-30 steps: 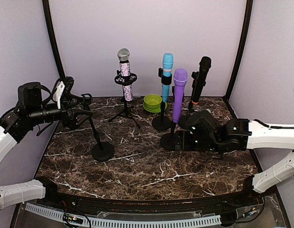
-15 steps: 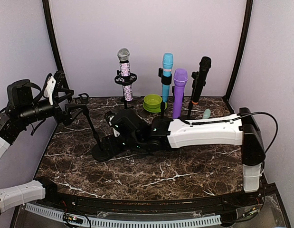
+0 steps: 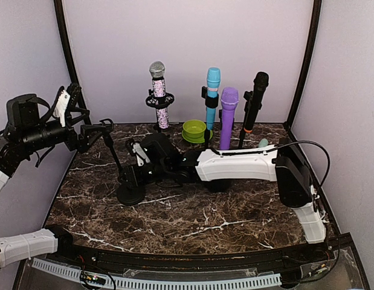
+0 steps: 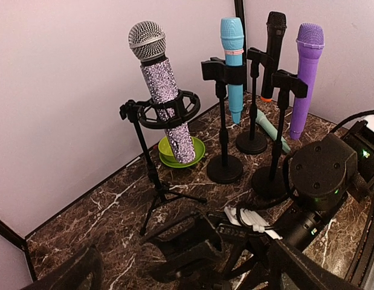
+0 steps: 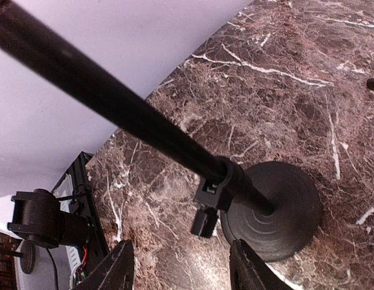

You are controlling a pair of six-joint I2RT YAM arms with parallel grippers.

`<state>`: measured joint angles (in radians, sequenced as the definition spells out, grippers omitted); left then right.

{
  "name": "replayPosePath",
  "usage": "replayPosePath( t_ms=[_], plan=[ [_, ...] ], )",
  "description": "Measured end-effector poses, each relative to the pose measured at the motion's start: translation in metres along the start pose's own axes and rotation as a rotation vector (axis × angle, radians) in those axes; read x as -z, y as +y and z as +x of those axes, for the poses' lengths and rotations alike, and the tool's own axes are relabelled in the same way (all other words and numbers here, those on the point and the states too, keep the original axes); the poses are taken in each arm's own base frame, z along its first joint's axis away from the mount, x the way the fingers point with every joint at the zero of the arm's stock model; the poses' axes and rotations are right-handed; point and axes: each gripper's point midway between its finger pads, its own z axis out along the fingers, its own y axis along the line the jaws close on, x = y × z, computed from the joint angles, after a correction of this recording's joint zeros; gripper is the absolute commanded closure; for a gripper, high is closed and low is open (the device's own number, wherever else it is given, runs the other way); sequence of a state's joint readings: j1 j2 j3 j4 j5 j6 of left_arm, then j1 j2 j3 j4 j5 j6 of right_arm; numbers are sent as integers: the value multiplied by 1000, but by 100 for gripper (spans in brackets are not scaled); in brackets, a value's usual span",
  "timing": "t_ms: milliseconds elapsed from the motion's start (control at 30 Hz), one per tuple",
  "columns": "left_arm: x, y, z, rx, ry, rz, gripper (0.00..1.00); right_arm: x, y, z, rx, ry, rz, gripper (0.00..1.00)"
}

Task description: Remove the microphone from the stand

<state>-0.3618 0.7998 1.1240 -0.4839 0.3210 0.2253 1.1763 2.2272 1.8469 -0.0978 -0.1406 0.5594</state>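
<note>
Four microphones stand in stands at the back: a glittery one [image 3: 158,90], a blue one [image 3: 212,96], a purple one [image 3: 227,118] and a black one [image 3: 255,99]. A black stand with a round base [image 3: 131,193] and a tilted pole [image 3: 114,158] stands front left, its clip [image 3: 105,125] holding no microphone. My left gripper [image 3: 90,130] is open by that clip, which lies low between its fingers in the left wrist view [image 4: 180,254]. My right gripper [image 3: 129,175] is open and empty, just short of the stand's base [image 5: 274,208].
A teal microphone [image 3: 262,144] lies flat on the marble table behind the purple one's stand. A green bowl [image 3: 194,130] sits at the back behind the blue microphone's stand. My right arm stretches across the middle of the table. Walls close in on three sides.
My right arm has swung from the right side across to the left stand's base. My left gripper has drawn back to the left and up a little.
</note>
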Motion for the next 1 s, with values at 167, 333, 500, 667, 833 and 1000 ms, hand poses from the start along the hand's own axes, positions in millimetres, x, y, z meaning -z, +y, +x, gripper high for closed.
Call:
replayPosePath(
  t_ms=[167, 333, 500, 667, 833, 1000],
  plan=[
    [-3, 1, 12, 12, 38, -7, 3, -7, 1, -10, -40, -29, -41, 57],
    [-3, 9, 14, 16, 50, -51, 4, -18, -5, -6, -48, -26, -31, 64],
    [-6, 24, 19, 16, 75, -133, 4, -23, -16, -6, -35, -43, 31, 88],
    [-4, 37, 19, 12, 81, -205, 4, -22, -24, -13, -6, -95, 129, 99],
    [-2, 46, 20, 5, 90, -259, 4, -20, -24, -12, 63, -121, 226, 100],
    [0, 52, 22, -2, 99, -293, 3, -17, -29, -11, 122, -132, 297, 100]
  ],
)
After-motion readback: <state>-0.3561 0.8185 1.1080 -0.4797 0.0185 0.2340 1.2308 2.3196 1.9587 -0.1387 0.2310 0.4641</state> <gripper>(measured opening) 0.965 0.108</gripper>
